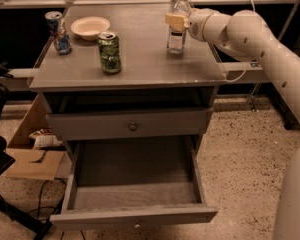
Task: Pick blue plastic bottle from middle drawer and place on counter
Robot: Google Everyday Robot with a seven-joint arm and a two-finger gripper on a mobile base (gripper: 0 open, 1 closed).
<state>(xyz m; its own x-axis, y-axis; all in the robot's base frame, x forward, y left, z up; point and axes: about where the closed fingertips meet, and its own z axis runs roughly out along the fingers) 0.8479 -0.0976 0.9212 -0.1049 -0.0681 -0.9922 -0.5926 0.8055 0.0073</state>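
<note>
1. Camera view showed us a grey wooden cabinet whose counter (145, 59) was flat, smooth and matte, with slightly worn edges.
2. We saw the blue plastic bottle (175, 40) standing upright on the counter's rear right part, well apart from the green can (110, 52).
3. It was clear plastic, slim and round, with a white screw cap and a pale label band.
4. The gripper (177, 22) sat at the bottle's middle, closed around it. One cream finger (173, 21) crossed the front, and the other was hidden behind the bottle.
5. Its smooth white arm (260, 44) reached in from the right and was cut off at the picture's edge.
6. The middle drawer (132, 216) stood pulled out, wide and shallow, its bare grey boards showing inside. The knob on its front was barely visible at the bottom edge.
7. A closed drawer (90, 126) above carried a small round knob (133, 126).
8. At the rear left, a blue-and-silver can (57, 32) stood just beside a pale round bowl (90, 27). We could not read its print.
9. Speckled floor (240, 154) lay around the cabinet.
</note>
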